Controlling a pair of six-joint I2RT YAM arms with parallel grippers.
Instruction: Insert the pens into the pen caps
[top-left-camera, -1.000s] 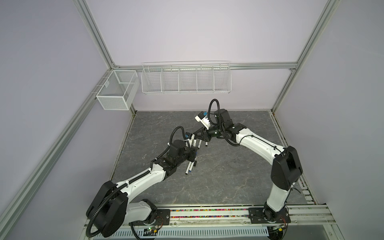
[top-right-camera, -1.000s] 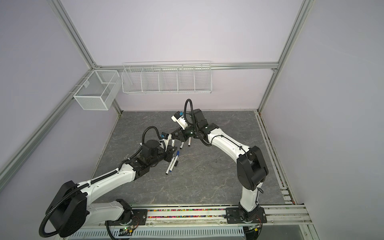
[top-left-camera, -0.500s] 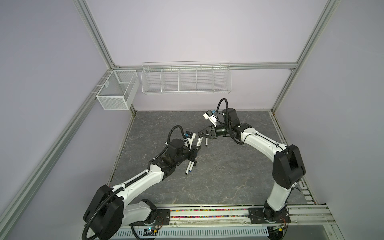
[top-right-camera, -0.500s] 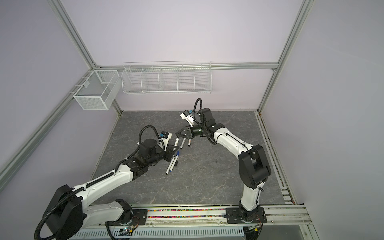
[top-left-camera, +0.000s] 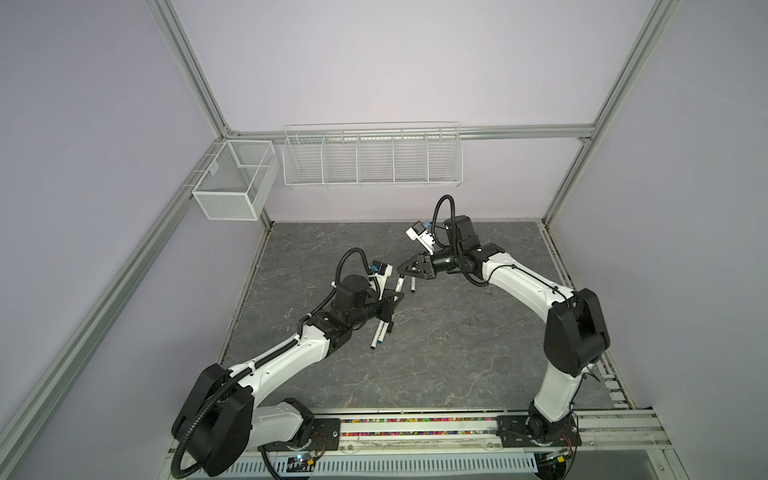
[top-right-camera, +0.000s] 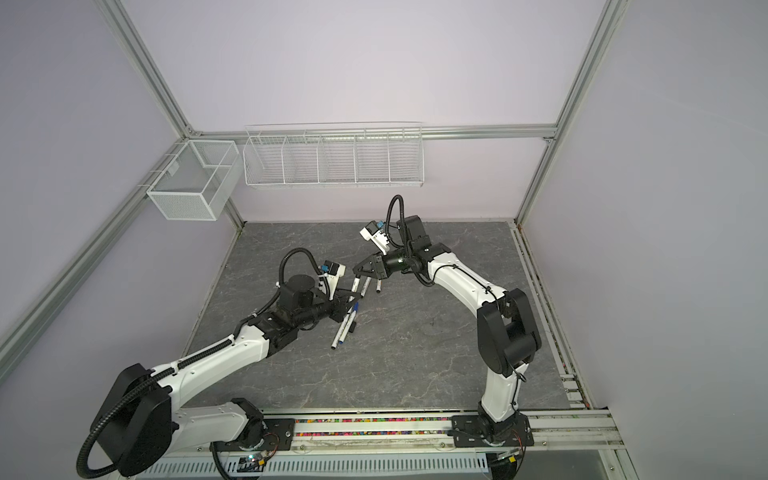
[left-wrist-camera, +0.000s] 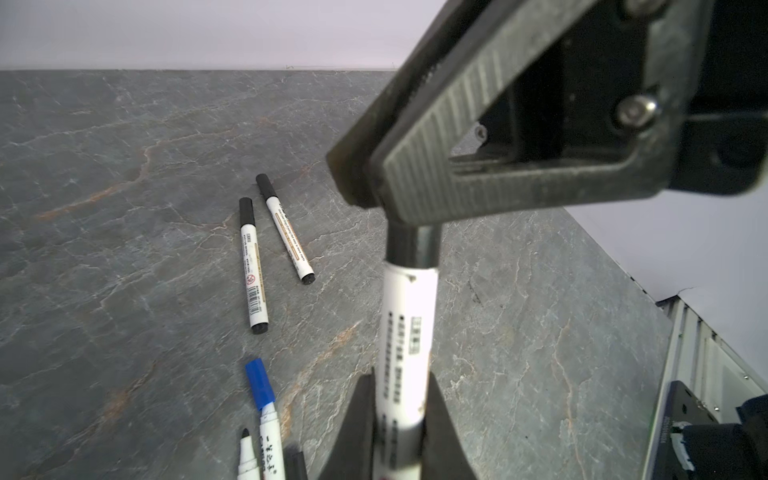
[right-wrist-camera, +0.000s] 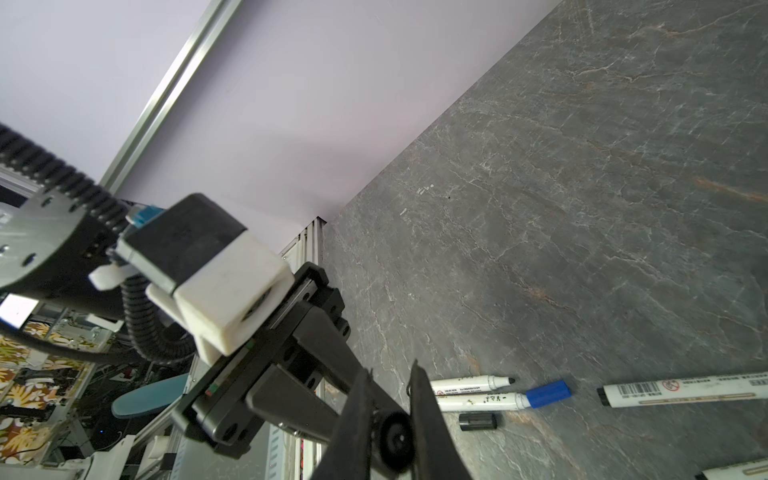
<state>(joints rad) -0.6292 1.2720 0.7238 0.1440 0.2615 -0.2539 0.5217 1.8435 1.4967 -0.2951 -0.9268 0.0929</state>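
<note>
Grey tabletop (left-wrist-camera: 124, 145) below: near the blue-capped pen (left-wrist-camera: 266, 399), my left gripper (left-wrist-camera: 399, 390) is clamping a marker pen (left-wrist-camera: 405, 324), my right gripper (right-wrist-camera: 390, 372) pinching its black cap (left-wrist-camera: 411, 245); I am favouring straight, coaxial pressing.

Looks like a robot lab, a test booth. Plain pale walls (top-left-camera: 374, 62) held up by silver metal bars (top-left-camera: 198, 79). Grey stone-look table (top-left-camera: 436, 365) with two white and black robot arms (top-left-camera: 291, 355) fixed to a rail (top-left-camera: 415, 426). White wire baskets (top-left-camera: 372, 160) hung on the back wall.
</note>
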